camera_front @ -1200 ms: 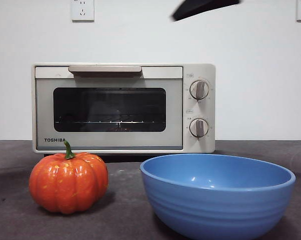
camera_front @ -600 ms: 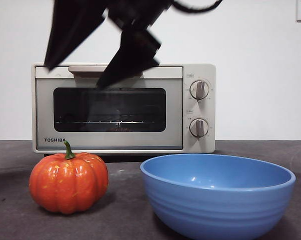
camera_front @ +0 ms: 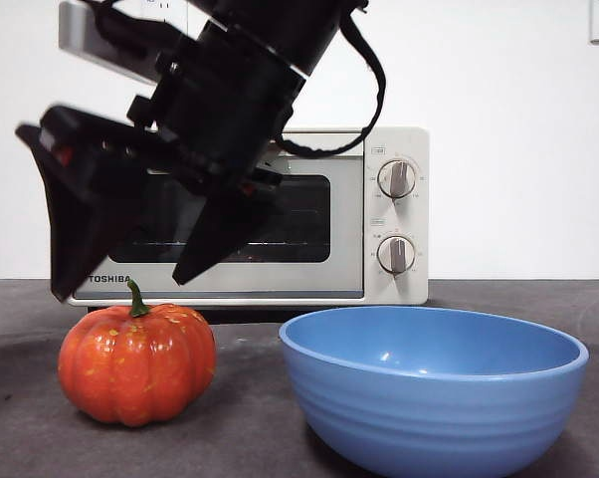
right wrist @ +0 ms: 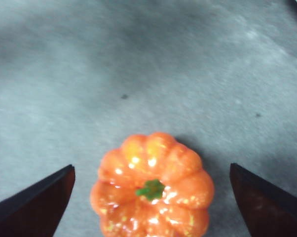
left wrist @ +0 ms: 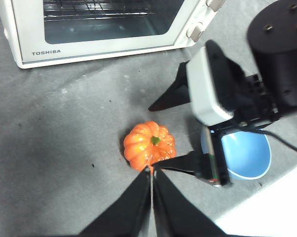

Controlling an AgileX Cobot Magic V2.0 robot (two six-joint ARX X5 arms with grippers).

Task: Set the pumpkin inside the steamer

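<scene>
With our right gripper (camera_front: pixel 130 284) spread wide above the small glossy orange ribbed pumpkin (camera_front: pixel 137 365), which sits on the dark table before the closed cream-white boxy steamer (camera_front: pixel 246 215), we should centre over its stem, descend, then close gently.
</scene>
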